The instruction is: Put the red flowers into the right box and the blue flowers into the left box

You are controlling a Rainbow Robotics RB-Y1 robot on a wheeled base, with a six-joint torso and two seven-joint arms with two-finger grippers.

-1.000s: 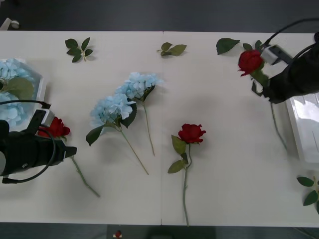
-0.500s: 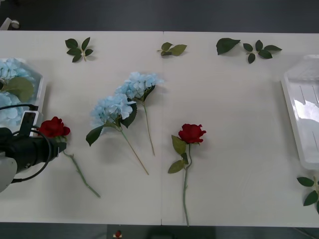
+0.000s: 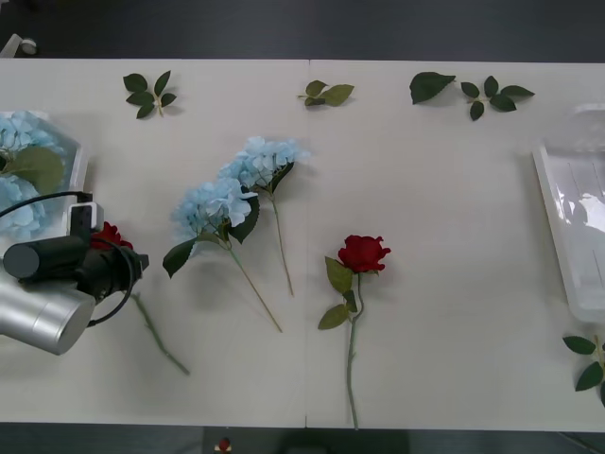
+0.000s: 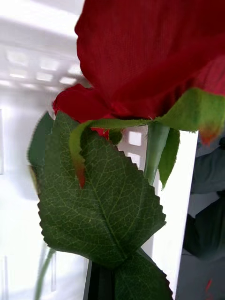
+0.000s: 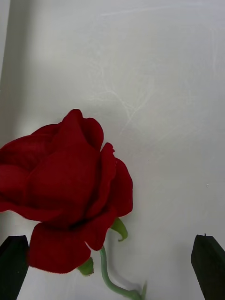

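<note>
My left claw (image 5: 112,262) hangs over a rose (image 5: 65,192) lying on the table (image 3: 425,189), its two black fingertips (image 5: 208,260) wide apart at either side of the bloom, nothing gripped yet. From the front camera that claw (image 3: 123,270) sits at the near left, with the rose's head (image 3: 107,235) tucked just behind it and the stem trailing out toward me.

My right claw carries another rose (image 4: 154,61) close against its camera, a big leaf (image 4: 98,206) below the bloom and the white inside of a tray (image 4: 18,197) right behind it; I cannot tell how its fingers stand, but I judge this flower is on its way into the right-hand tray.

Beyond and to the right of the left claw lie two blue flowers (image 3: 236,189), side by side and touching, not yet sorted. Further right again is a third rose (image 3: 363,253), well apart from both claws.

Just behind the left claw, the left tray (image 3: 77,170) already holds blue blooms (image 3: 21,132). The right tray (image 3: 558,227) is at the far right edge.

My reckoning: roughly half done. Left to do are two blue flowers, two roses on the table and the one in transit.
</note>
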